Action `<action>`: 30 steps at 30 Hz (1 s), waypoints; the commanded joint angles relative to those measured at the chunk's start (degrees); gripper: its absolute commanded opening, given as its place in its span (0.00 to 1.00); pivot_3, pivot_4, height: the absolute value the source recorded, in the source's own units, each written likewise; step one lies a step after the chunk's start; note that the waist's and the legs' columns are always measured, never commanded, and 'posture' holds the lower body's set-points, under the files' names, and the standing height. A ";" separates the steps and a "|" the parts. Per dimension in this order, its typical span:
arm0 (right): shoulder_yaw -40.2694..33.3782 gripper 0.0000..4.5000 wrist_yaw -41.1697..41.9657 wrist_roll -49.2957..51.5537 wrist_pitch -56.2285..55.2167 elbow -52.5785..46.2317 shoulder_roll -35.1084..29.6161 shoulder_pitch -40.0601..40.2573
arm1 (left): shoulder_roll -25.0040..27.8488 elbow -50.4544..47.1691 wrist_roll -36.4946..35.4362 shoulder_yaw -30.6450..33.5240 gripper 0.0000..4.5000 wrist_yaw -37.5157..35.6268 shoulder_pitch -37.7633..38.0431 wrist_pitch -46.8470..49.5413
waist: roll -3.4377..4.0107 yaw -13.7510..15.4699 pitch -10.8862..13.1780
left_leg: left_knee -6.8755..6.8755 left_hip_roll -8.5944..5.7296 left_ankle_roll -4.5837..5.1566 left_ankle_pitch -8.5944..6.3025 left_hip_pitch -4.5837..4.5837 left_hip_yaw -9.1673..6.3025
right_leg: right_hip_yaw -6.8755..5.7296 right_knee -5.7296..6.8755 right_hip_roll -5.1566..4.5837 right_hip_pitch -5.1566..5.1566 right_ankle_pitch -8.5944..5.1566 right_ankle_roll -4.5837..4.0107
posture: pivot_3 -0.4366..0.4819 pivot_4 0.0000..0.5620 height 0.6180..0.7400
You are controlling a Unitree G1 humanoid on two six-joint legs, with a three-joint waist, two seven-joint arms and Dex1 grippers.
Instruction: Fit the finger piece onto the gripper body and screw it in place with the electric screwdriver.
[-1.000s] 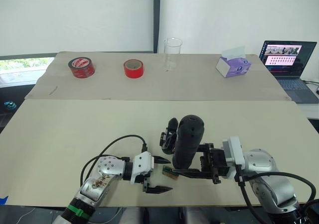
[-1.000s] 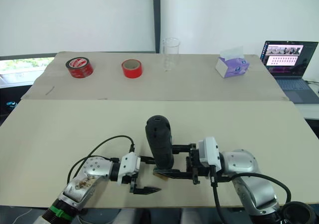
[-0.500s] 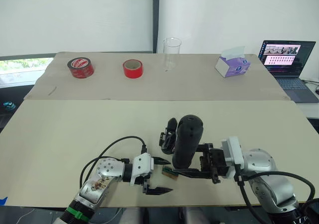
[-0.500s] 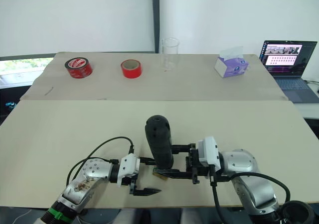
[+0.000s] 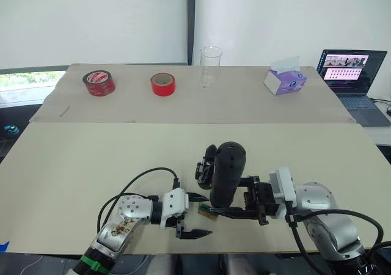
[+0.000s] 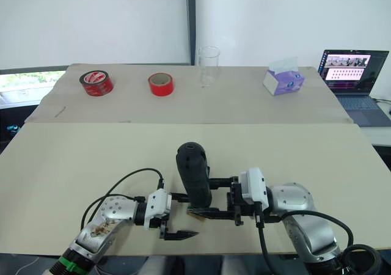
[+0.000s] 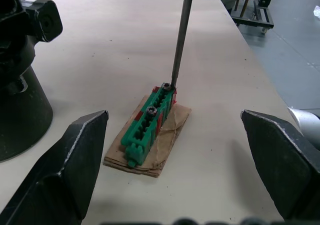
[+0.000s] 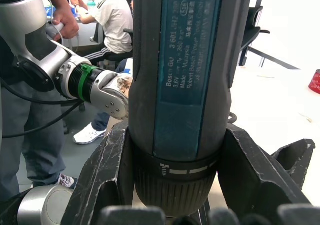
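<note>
right gripper (image 5: 235, 205) clamps electric screwdriver (image 5: 227, 172); bit on green block (image 7: 149, 124)

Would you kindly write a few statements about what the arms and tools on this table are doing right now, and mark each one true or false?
1. The right gripper holds the electric screwdriver. True.
2. The screwdriver lies flat on the table. False: it stands nearly upright, bit down.
3. The screwdriver's bit touches a screw at one end of the small green block. True.
4. The left gripper is shut on the green block. False: its fingers are spread wide either side, not touching it.
5. The gripper body stands on the table just behind the screwdriver. True.
6. Both rolls of red tape sit beside the green block. False: they lie on the far table.
</note>
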 commanded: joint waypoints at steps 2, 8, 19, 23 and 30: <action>-0.58 0.43 0.13 1.19 -1.12 -1.47 -0.08 -1.05 | 0.36 -0.28 0.19 -0.96 1.00 0.22 1.11 1.20 | 0.00 0.00 0.00 | 0.00 0.00 0.00 0.00 0.00 0.00 | 0.00 0.00 0.00 0.00 0.00 0.00 | 0.48 0.27 1.00; -0.50 0.43 0.43 1.59 -0.76 -1.89 -0.33 -0.84 | 0.54 -1.57 -0.16 -0.73 1.00 0.67 1.13 2.55 | 0.00 -0.02 0.00 | 0.00 0.00 0.00 0.00 0.00 0.00 | 0.00 0.00 0.00 0.00 0.01 0.01 | 0.48 0.27 1.00; -0.79 0.43 1.06 2.52 -0.35 -2.25 -0.83 -1.37 | 0.68 2.13 0.06 -0.12 1.00 -0.01 1.05 0.37 | 0.00 -0.07 0.00 | -0.01 0.00 0.00 0.00 0.01 0.00 | 0.00 0.01 0.00 -0.01 0.00 0.01 | 0.48 0.27 1.00; -0.75 0.43 1.40 2.76 -0.30 -2.15 -1.09 -1.87 | 0.50 4.76 0.17 0.05 1.00 -0.43 0.70 -1.61 | 0.00 -0.06 0.00 | -0.01 0.01 0.00 0.00 0.05 0.00 | 0.00 0.01 -0.01 0.01 -0.03 -0.05 | 0.48 0.27 1.00; -0.57 0.43 1.75 2.89 -0.10 -2.06 -1.45 -2.21 | 0.17 5.97 0.04 0.19 1.00 -0.49 0.23 -2.44 | 0.01 0.00 -0.01 | -0.01 0.01 0.00 0.00 0.07 0.00 | 0.00 0.02 -0.03 0.03 -0.03 -0.06 | 0.48 0.27 1.00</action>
